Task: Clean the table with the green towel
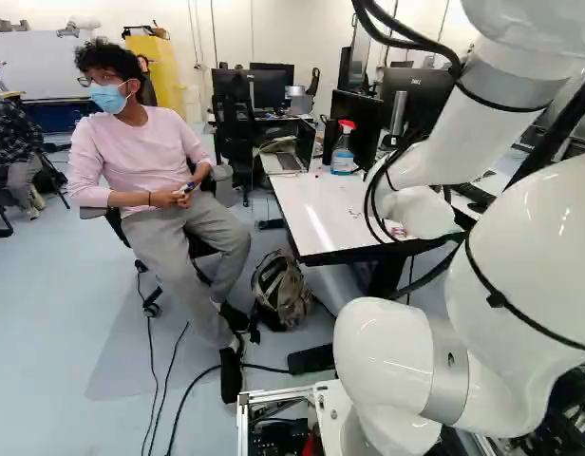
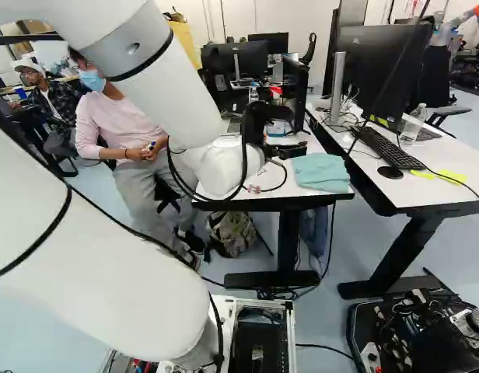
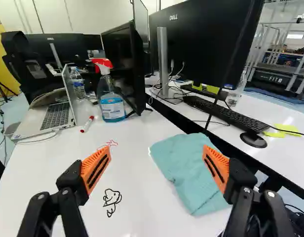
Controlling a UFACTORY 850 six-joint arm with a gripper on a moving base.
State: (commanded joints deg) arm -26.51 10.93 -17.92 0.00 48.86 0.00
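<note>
V. bright lt, w/ streaky glare on white tabletop [image 1: 306, 211].

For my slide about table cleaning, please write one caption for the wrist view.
The open gripper hovers above a white table with small drawings, the folded green towel lying beside them.

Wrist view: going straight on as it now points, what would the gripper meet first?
Probably the black monitor or its stand, since the gripper seems nearly level; the fingers would pass above the green towel. Depth is unclear.
</note>
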